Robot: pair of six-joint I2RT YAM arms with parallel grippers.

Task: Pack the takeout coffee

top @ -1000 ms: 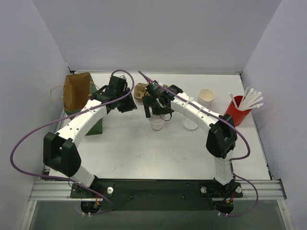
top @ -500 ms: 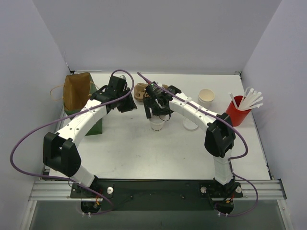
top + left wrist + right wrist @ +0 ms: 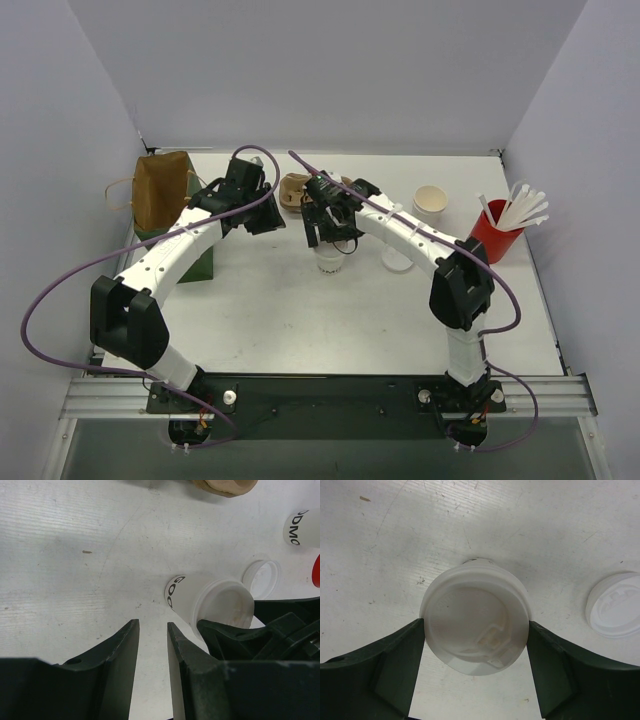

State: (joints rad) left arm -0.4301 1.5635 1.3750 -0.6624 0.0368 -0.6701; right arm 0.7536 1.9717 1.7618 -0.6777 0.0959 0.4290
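One takeout coffee (image 3: 470,607) in right claw (image 3: 476,636)

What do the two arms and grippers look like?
On the left arm and right arm: white tubular links, bulky black joint housings. A purple cable loops along each. The left gripper and right gripper have two dark green-black wedge-shaped fingers each.

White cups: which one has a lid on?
The lidded cup mid-table, between the right pincer fingers. The other white cup, back right near the red straw cup, is uncovered and shows a tan inside.
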